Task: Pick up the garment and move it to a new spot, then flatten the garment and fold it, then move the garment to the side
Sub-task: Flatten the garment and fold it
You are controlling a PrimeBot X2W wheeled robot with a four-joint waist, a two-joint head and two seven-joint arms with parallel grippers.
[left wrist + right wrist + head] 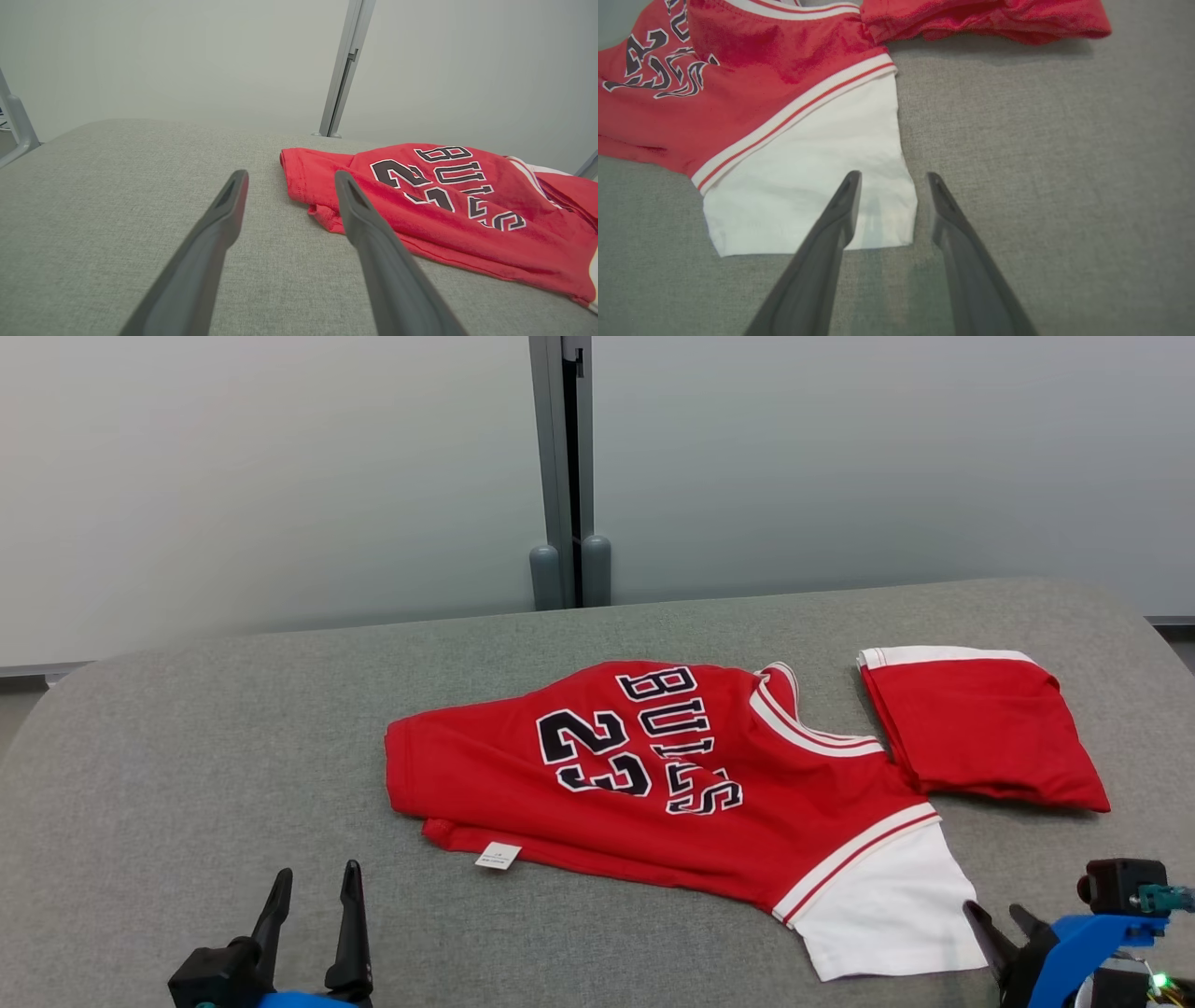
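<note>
While the red shirt (709, 784) lies spread out in the middle of the grey counter (233, 728), both grippers sit near the front edge. The shirt has black letters and the number 23 on it. Its white sleeve (887, 905) lies at the robot's right. A separate folded cloth, red with a white band, lies farther back. A small white tag (498, 856) sticks out from the shirt's near edge. The left gripper (317, 873) is spread wide, holds nothing, and is away from the shirt. The right gripper (994, 908) has its fingers apart too. One finger is over the white sleeve's corner, the other over bare counter. It grips nothing.
</note>
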